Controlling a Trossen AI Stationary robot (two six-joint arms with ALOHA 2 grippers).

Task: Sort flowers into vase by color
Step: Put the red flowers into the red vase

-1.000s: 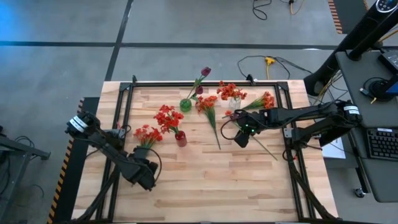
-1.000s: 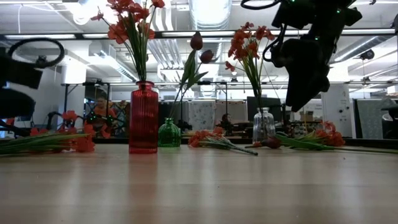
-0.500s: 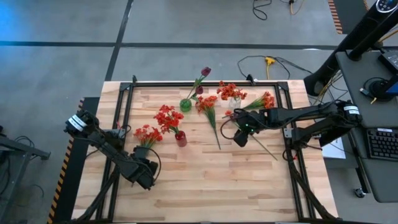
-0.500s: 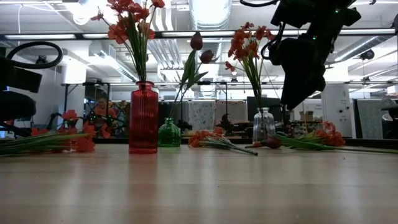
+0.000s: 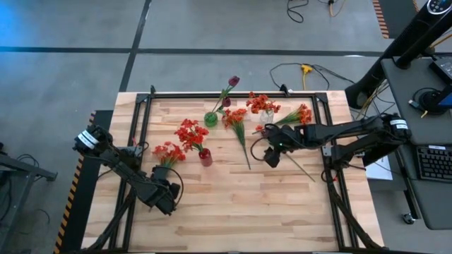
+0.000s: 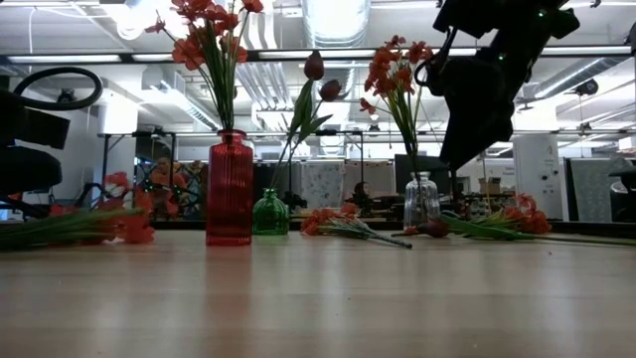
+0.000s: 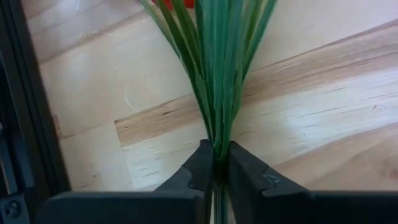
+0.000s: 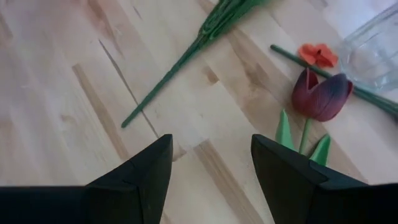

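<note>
here, red flower stem point(image 7: 214, 68) clamped in left hand point(image 7: 216, 167), fingers point(image 7: 200, 168) pressed on green stalk, blooms point(image 5: 167, 152) near counter's left edge. right hand point(image 8: 211, 165) fingers apart, hovering right of centre, above dark purple tulip bud point(image 8: 321, 94) lying on counter point(image 5: 233, 204) beside clear vase point(image 6: 420, 202). red vase point(image 6: 230, 187) with red blooms near centre. green vase point(image 6: 269, 214) with purple tulips toward far edge. loose orange-red stem point(image 5: 239, 127) lying between vases; another point(image 5: 298, 115) toward far right corner.
</note>
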